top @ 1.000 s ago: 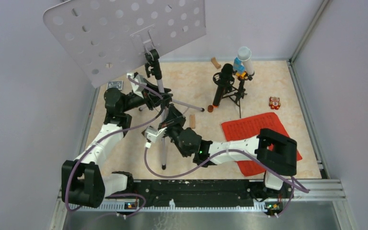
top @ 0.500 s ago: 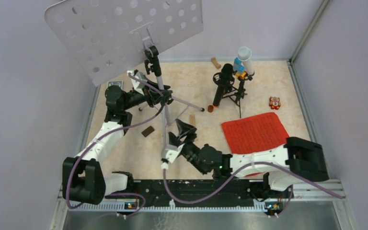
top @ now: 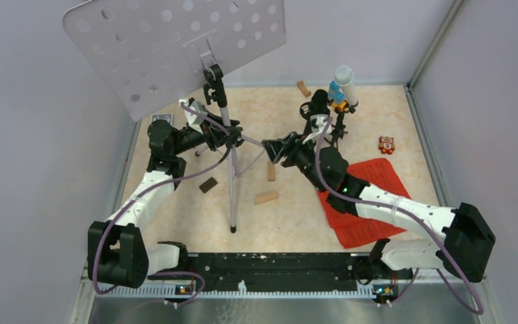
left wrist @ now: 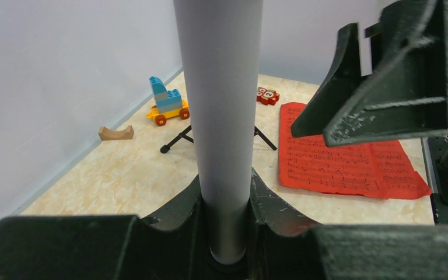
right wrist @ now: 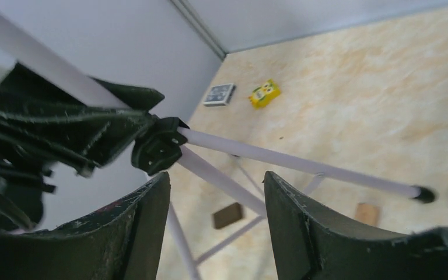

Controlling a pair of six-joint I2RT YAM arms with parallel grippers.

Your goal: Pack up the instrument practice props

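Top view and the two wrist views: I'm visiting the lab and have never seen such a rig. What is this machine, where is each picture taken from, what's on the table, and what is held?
It is two robot arms bolted at the near edge of the table. The top view looks down from above and behind them. Each wrist view looks along one arm's own fingers. The left arm's fingers grip the pole of the grey music stand. The right arm's fingers are open by its legs, holding nothing. On the table are red sheet music, a microphone on a small tripod, a white tube, a toy car and wooden blocks.
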